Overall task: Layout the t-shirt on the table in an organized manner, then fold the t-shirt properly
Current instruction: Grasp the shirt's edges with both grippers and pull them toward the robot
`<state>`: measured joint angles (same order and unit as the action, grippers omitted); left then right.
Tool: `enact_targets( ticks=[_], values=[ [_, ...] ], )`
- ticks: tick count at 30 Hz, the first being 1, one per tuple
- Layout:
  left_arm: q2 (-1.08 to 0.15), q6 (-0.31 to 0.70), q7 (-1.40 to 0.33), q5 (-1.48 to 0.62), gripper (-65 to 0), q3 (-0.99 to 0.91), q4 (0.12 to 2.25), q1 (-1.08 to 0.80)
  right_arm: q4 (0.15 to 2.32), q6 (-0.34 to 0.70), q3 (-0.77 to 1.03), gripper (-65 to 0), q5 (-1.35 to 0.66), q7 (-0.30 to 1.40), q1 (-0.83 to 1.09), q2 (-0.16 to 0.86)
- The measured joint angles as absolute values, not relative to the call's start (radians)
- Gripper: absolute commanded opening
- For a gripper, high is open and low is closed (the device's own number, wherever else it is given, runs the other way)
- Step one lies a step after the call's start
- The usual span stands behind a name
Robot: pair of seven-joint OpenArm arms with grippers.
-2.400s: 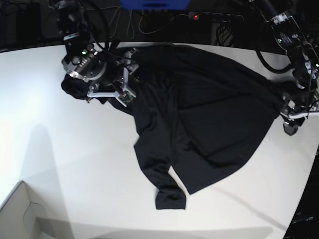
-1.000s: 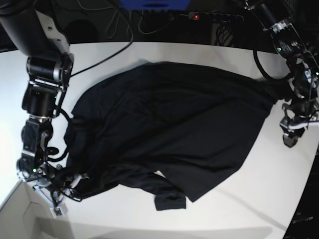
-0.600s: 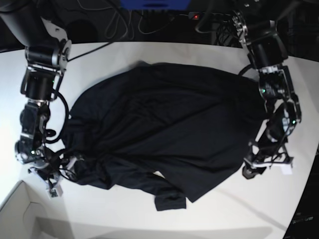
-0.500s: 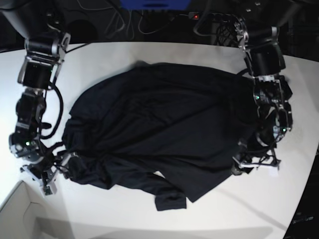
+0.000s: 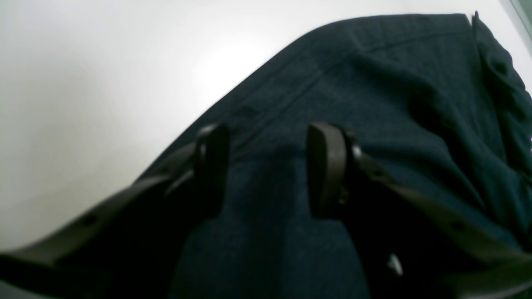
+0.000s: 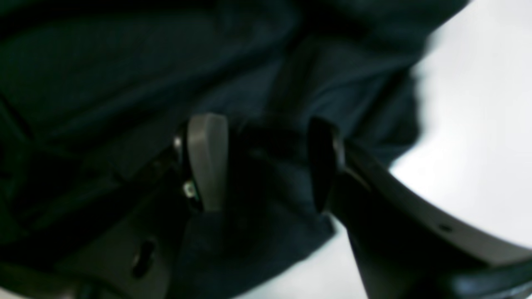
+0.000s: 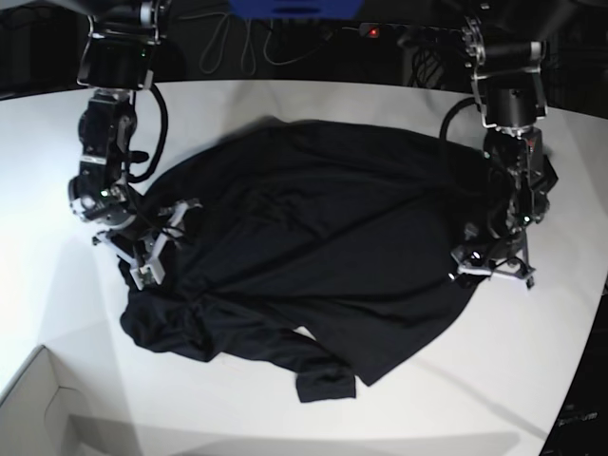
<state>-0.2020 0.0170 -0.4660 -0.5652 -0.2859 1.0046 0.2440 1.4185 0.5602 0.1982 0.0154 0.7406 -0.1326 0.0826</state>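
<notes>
Right claw [image 6: 257,162]: closing, jaws apart over bunched t-shirt [image 7: 323,247].
Left claw [image 5: 266,166]: apart, seemingly gripping nothing.
Worktop [image 7: 285,418]: shirt spread wider; layout unfinished.

I see left gripper [image 5: 266,166] jaws apart over the t-shirt [image 5: 374,104] | hem runs toward one o'clock | table [image 5: 104,74] at ten o'clock

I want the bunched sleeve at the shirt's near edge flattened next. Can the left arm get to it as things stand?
Probably yes. The left end effector stands open over the t-shirt, holding nothing, and only the shirt's body lies toward the bunched sleeve. It is a fair stretch, though.
</notes>
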Motion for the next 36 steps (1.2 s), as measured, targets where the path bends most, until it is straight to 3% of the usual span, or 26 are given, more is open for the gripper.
enact_targets(
  ticks=[5,11,18,22,25,27,33,36],
  values=[
    [-0.255,0.042,-0.418,-0.583,-35.1,-0.289,1.026,0.165,1.341,0.559,0.198,-33.5,0.004,0.7,-0.134,0.084],
    [-0.275,0.044,-0.397,-0.578,-35.1,-0.293,1.113,0.064,1.423,0.556,0.207,-35.8,-0.007,0.628,-0.011,0.125],
    [-0.268,0.021,-0.44,-0.566,-35.1,-0.292,1.216,0.001,1.644,0.561,0.238,-65.0,0.012,0.638,0.165,0.134],
    [-0.268,0.02,-0.446,-0.565,-35.1,-0.292,1.225,-0.003,1.797,0.563,0.381,-65.0,0.015,0.641,0.214,0.055],
    [-0.268,0.019,-0.444,-0.565,-35.1,-0.292,1.225,-0.002,1.861,0.627,0.488,-65.0,0.006,0.632,0.223,-0.001],
    [-0.268,0.019,-0.445,-0.566,-35.1,-0.292,1.226,-0.002,1.864,0.683,0.537,-65.0,0.009,0.641,0.233,-0.017],
    [-0.268,0.019,-0.445,-0.566,-35.1,-0.292,1.226,-0.002,1.826,0.692,0.588,-65.0,0.019,0.703,0.324,-0.031],
    [-0.268,0.019,-0.445,-0.566,-35.1,-0.292,1.226,-0.002,1.822,0.694,0.587,-59.8,0.012,0.692,0.347,-0.03]
  ],
)
